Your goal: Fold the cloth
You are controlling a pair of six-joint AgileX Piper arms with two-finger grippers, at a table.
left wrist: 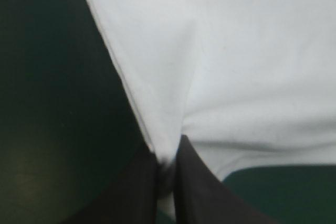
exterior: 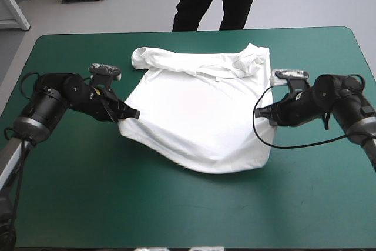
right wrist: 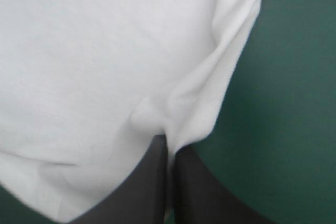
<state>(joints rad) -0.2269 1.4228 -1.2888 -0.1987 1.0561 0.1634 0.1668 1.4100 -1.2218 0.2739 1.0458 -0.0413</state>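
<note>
t-shirt (exterior: 197,119) spread | left gripper (exterior: 132,113) pinching edge | right gripper (exterior: 260,112) pinching edge

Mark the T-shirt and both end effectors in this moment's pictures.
T-shirt (exterior: 194,116): high view, flat middle of its body.
left end effector (left wrist: 168,151): left wrist view, between its fingertips, at the pinched fold.
right end effector (right wrist: 169,142): right wrist view, between its fingertips, at the pinched fold.

T-shirt (exterior: 200,116): white, short-sleeved, spread mostly flat. Collar end rumpled, on the far side of both grippers. One side edge pinched in left gripper (exterior: 134,113), opposite edge in right gripper (exterior: 262,112). Body lies between them.
</note>
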